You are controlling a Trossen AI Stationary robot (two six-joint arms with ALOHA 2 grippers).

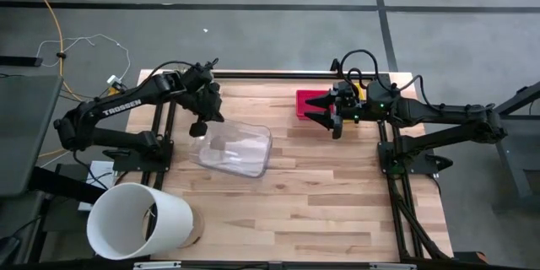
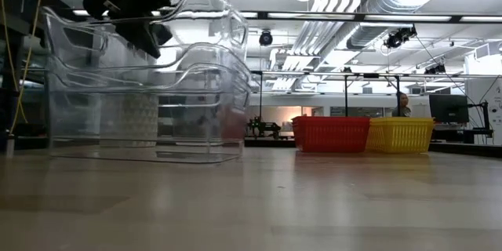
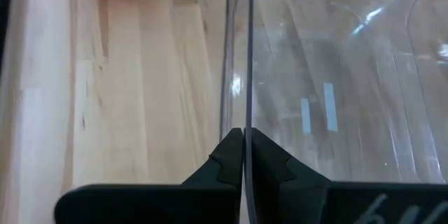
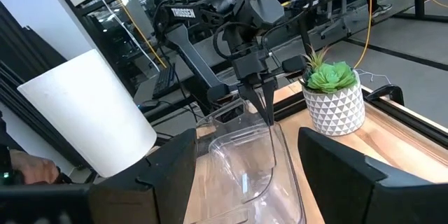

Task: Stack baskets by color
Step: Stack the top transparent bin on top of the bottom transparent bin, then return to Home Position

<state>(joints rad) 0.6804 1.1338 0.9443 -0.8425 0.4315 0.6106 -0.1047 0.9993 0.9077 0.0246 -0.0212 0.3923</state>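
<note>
A red basket (image 1: 309, 101) (image 2: 331, 134) stands on the table at the far right, and a yellow basket (image 2: 400, 135) stands beside it, mostly hidden under the right arm in the high view. My right gripper (image 1: 325, 116) (image 4: 245, 182) hovers open and level above the red basket, holding nothing. My left gripper (image 1: 201, 128) (image 4: 268, 115) is at the far left, shut on a clear plastic bin (image 1: 232, 148) (image 2: 149, 110), which is one of the baskets. My left gripper pinches the clear bin's upright wall at its rim (image 3: 245, 115) between the two fingers, one finger inside the bin and one outside. The fingers (image 4: 266, 101) slant down from above at the bin's far left end. In the low view the bin sits nested in another clear bin, which stands on the table.
A big white cylinder (image 1: 135, 219) (image 4: 91, 112) stands upright at the near left corner. A green plant in a white patterned pot (image 4: 334, 98) stands at the far left edge. Bare wood stretches across the table's middle and near right.
</note>
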